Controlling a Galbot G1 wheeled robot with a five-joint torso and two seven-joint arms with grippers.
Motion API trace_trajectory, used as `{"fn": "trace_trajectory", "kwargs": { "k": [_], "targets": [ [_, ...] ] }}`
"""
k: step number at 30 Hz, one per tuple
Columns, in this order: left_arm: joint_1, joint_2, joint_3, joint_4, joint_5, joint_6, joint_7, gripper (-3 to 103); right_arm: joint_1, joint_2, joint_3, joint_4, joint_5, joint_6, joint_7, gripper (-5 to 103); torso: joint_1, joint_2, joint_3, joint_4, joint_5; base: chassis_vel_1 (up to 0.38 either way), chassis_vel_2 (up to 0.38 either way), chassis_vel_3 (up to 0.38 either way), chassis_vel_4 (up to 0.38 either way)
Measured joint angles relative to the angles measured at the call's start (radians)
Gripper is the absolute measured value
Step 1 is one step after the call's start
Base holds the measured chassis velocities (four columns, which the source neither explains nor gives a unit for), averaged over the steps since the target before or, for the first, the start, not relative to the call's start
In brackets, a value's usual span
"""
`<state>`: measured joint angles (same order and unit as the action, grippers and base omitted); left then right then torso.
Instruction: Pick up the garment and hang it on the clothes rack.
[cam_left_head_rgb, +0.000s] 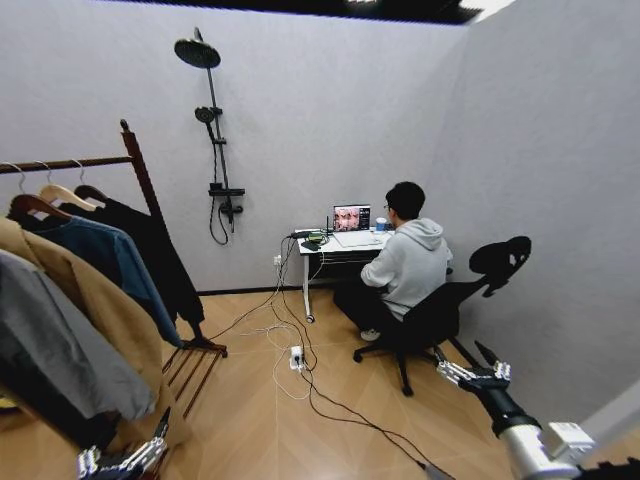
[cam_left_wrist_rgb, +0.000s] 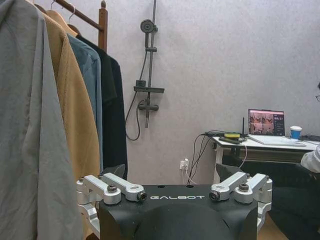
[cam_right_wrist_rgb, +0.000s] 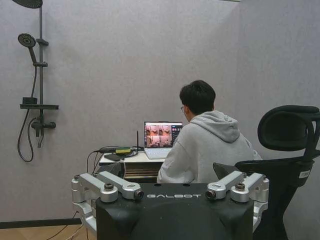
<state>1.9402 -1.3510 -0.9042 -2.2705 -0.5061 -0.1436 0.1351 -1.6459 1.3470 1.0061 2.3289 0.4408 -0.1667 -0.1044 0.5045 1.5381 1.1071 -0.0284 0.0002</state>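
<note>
We see the clothes rack (cam_left_head_rgb: 140, 175) in dark, smooth wood, and the garment (cam_left_head_rgb: 160, 255) in soft matt black cloth. The left gripper (cam_left_wrist_rgb: 176, 192) has bare metal links on matt black plastic. The floor (cam_left_head_rgb: 350, 430) is glossy wood.

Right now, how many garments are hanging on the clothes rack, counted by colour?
Grey garment: 1
Tan coat: 1
Blue-teal jacket: 1
Black garments: 2
Total: 5, all hanging side by side on the clothes rack.
</note>
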Motion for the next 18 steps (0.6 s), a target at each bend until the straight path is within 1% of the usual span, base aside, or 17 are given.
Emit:
{"fn": "trace_trajectory", "kwargs": {
  "k": [7, 12, 13, 14, 18],
  "targets": [
    [0.000, 0.000, 0.000, 0.000, 0.000, 0.000, 0.000, 100, -0.005, 0.001, -0.006, 0.007, -0.001, 0.000, 0.000, 100, 0.000, 0.000, 0.000, -0.0002, -0.0002, 0.196, -0.148, -0.166, 0.171],
    [0.000, 0.000, 0.000, 0.000, 0.000, 0.000, 0.000, 100, -0.008, 0.002, -0.009, 0.017, -0.002, 0.000, 0.000, 100, 0.000, 0.000, 0.000, 0.0003, -0.0002, 0.191, -0.141, -0.144, 0.187],
    [0.000, 0.000, 0.000, 0.000, 0.000, 0.000, 0.000, 100, -0.010, 0.003, -0.009, 0.020, -0.001, 0.000, 0.000, 100, 0.000, 0.000, 0.000, -0.0001, 0.0001, 0.165, -0.167, -0.166, 0.172],
    [0.000, 0.000, 0.000, 0.000, 0.000, 0.000, 0.000, 100, -0.011, 0.004, -0.009, 0.024, -0.001, 0.000, 0.000, 100, 0.000, 0.000, 0.000, 0.0000, -0.0004, 0.129, -0.167, -0.136, 0.160],
    [0.000, 0.000, 0.000, 0.000, 0.000, 0.000, 0.000, 100, -0.015, 0.006, -0.012, 0.028, -0.002, -0.001, 0.001, 100, 0.000, 0.000, 0.000, -0.0004, -0.0002, 0.132, -0.156, -0.146, 0.136]
  ]
}}
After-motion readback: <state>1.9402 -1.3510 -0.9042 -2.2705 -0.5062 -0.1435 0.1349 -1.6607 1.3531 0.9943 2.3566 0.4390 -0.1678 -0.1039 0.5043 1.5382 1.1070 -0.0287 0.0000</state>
